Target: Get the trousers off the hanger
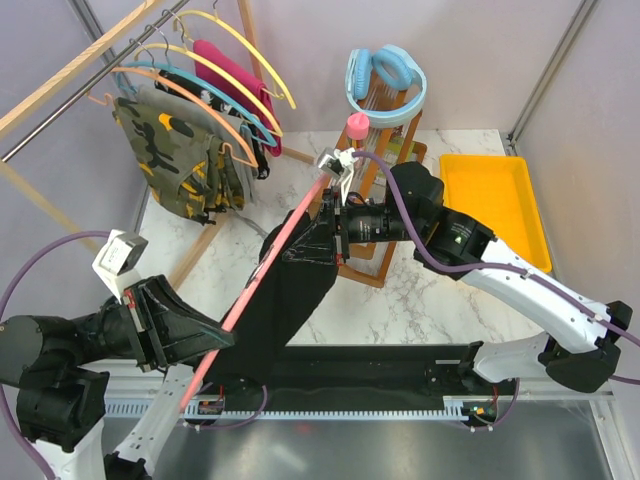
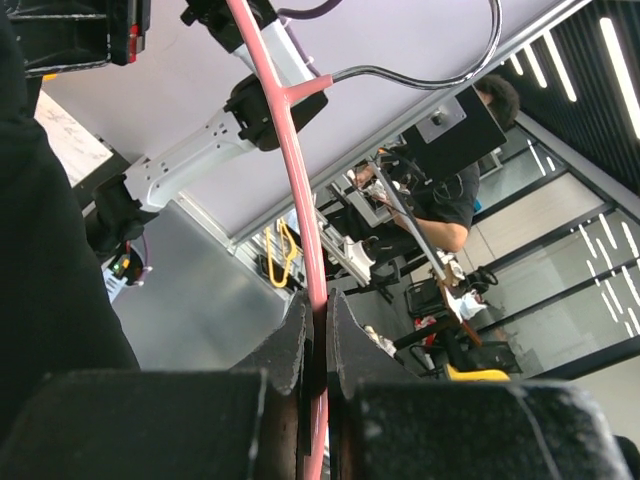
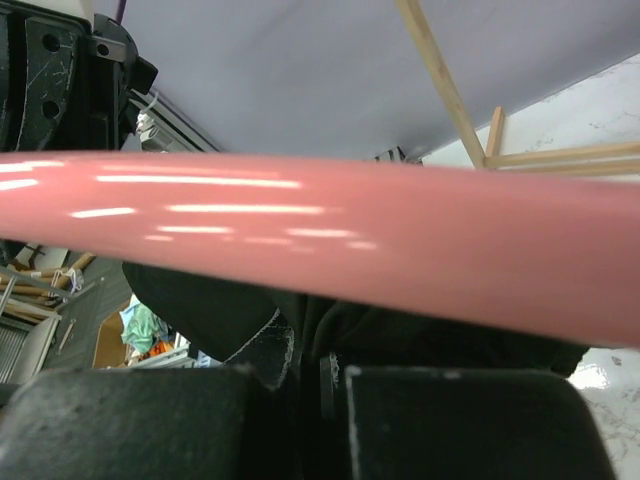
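From my seat the marble table (image 1: 420, 300) fills most of the top view, with the wooden clothes rack (image 1: 60, 75) standing off its ten o'clock corner. The black trousers (image 1: 295, 285), the pair I am working on, hang over the middle of the table. They are draped across the pink hanger (image 1: 262, 268) and spill towards five o'clock of it. The camouflage trousers (image 1: 170, 150) hang on the rack, well apart from both arms. The pink hanger runs as a slanted rail from seven o'clock up towards twelve o'clock. I judge that deliberate: held off the rack and tilted, it lets the cloth slide along and off the bar. The left gripper (image 2: 315, 325) sits at the seven o'clock end, its jaws closed hard with the pink bar pinched between them, so it serves as the anchor. The right gripper (image 3: 305, 375) sits at the upper end, just under the bar, with its jaws pressed together on a fold of black cloth. I read that as the pulling grip, placed to draw the trousers clear while the left arm braces the hanger.
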